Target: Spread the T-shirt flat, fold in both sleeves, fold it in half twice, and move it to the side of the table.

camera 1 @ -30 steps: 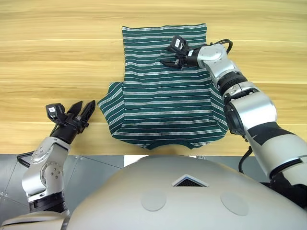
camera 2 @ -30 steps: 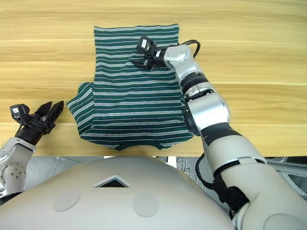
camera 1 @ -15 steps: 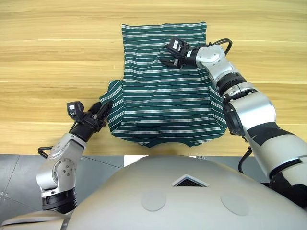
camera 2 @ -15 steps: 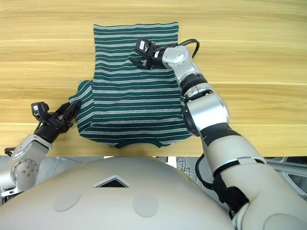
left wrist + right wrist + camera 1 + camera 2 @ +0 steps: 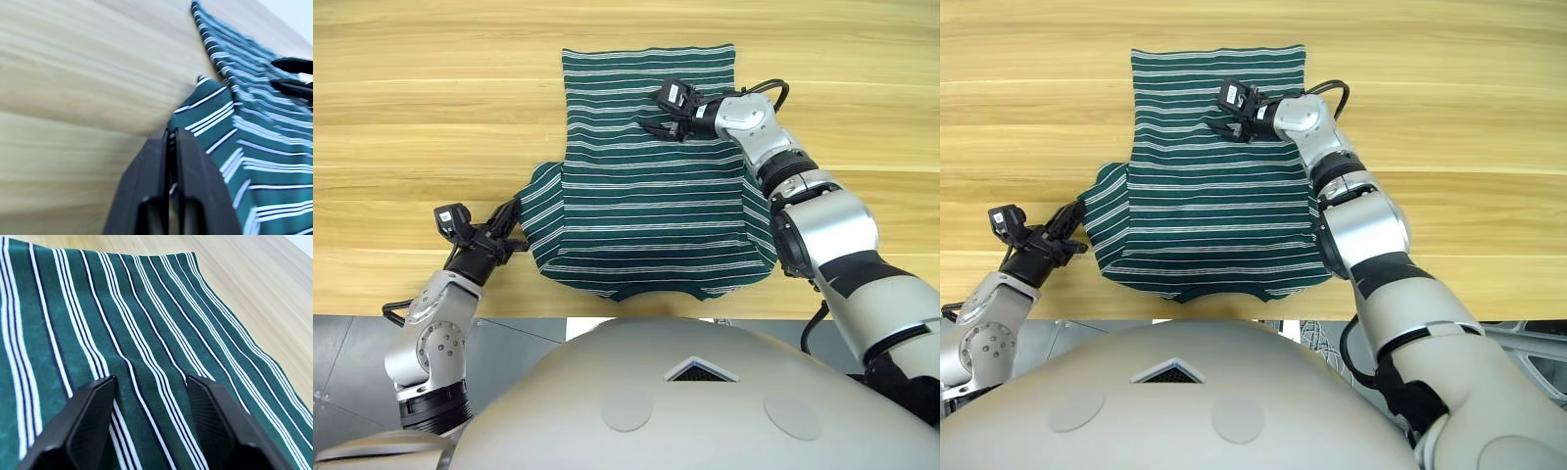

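My worry: the left gripper point(image 5: 506, 235) is pinched shut on just the hem of the sleeve point(image 5: 540, 201), so it could slip out mid-fold; or it could drag the whole shirt point(image 5: 646, 215), since the right gripper point(image 5: 658, 127), fingers apart, only presses down on the far half; shirt's green with white stripes, mostly flat, at the middle of the counter's point(image 5: 431, 117) near edge.

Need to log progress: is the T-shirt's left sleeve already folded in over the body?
No, the left sleeve sticks out sideways past the body of the T-shirt, lying on the table.
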### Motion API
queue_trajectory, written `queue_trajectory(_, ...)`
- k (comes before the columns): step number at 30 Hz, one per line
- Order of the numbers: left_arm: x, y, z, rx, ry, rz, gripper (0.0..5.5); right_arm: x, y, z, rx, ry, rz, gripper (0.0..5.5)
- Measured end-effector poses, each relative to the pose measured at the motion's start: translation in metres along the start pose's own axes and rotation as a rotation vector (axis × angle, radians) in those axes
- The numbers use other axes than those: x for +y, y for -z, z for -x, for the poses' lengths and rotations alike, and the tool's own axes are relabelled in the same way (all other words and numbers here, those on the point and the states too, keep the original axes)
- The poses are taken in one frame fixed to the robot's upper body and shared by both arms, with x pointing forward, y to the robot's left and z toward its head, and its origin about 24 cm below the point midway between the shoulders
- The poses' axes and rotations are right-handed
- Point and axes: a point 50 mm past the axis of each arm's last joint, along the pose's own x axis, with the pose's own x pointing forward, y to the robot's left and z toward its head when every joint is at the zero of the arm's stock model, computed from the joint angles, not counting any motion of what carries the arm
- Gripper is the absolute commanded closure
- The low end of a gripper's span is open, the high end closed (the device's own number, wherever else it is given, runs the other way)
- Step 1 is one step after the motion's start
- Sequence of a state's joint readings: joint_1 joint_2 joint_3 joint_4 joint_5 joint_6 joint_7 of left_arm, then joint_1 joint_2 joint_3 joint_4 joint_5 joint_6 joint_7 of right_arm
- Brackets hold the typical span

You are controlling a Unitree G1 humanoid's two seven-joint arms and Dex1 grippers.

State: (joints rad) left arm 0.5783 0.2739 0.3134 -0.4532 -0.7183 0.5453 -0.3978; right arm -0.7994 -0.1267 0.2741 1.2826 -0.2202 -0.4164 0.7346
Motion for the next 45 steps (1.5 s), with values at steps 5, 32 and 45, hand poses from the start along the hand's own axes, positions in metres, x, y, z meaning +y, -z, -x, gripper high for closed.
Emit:
queue_trajectory(5, -0.024, -0.003, -0.004, -0.036, 0.139, -0.013, 5.49, 0.000, 0.007, 0.009, -0.041, 0.006, -0.012, 2.83)
queue_trajectory(32, -0.078, 0.049, -0.041, 0.223, 0.379, -0.322, 4.63, -0.020, 0.005, 0.100, -0.352, 0.238, 0.138, 1.89)
queue_trajectory(45, -0.113, 0.026, 0.019, -0.003, 0.525, -0.439, 3.46, 0.113, 0.068, 0.230, -0.053, 0.519, -0.709, 0.56)
